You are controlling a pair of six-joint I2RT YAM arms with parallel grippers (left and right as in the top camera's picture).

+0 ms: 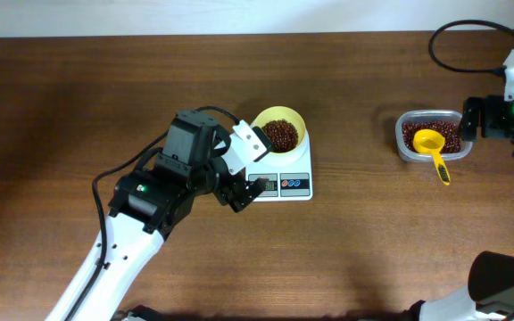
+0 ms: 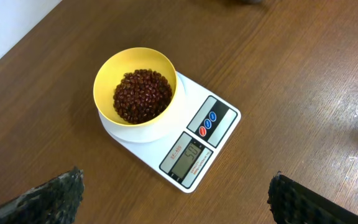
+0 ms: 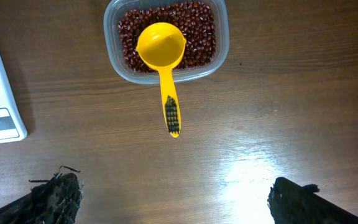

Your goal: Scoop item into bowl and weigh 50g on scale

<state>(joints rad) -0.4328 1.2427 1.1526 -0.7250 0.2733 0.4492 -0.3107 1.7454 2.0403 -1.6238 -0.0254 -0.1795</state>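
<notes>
Left tool (image 1: 246, 193) and right tool (image 3: 174, 202) stand open, empty: hold both off scale (image 2: 194, 93) until bowl (image 2: 112, 70) reading settles.

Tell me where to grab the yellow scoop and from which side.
Grip the scoop by its handle, coming from above and closing across its narrow width. Its cup lies on the beans inside the tub, while the handle juts out past the rim, free on both sides.
</notes>
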